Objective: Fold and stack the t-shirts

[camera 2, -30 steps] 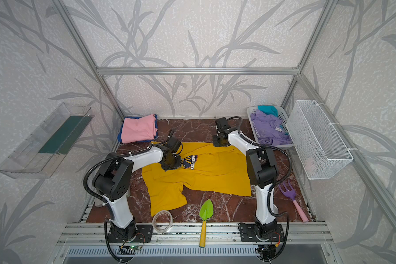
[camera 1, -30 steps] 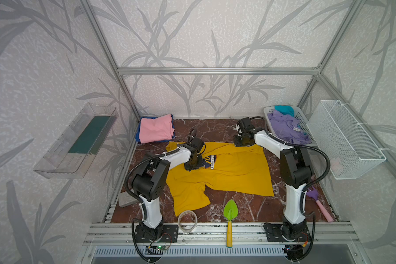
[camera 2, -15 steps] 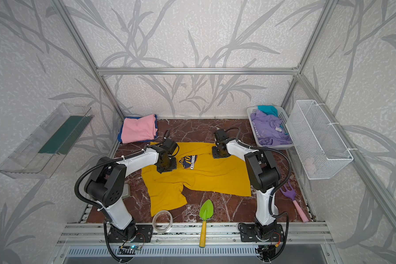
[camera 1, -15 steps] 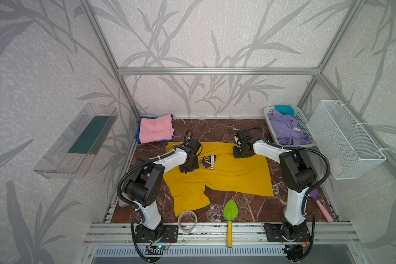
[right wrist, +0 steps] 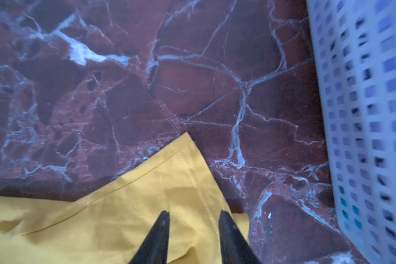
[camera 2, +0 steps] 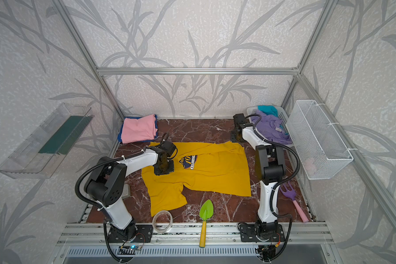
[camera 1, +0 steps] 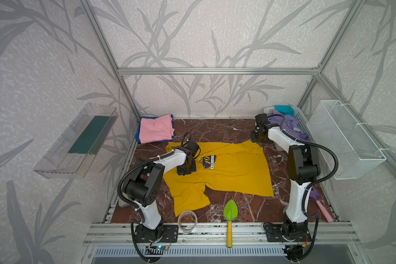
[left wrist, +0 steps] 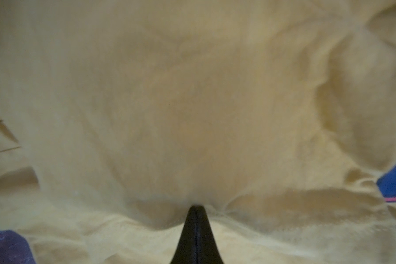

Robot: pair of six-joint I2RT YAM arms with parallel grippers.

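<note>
Table: spread t-shirt centre; folded t-shirts far left; laundry basket far right, heaped t-shirts in it; wire basket on right wall; tape roll, trowel at near edge; rake near right.

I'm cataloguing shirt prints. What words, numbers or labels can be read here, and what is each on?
"10": on the dark oval print of the yellow t-shirt.
"ANNIVER": on that print's white strip; the rest is unreadable.
Tag on the lavender t-shirt in the white basket: too small to read.
No other text shows.
</note>
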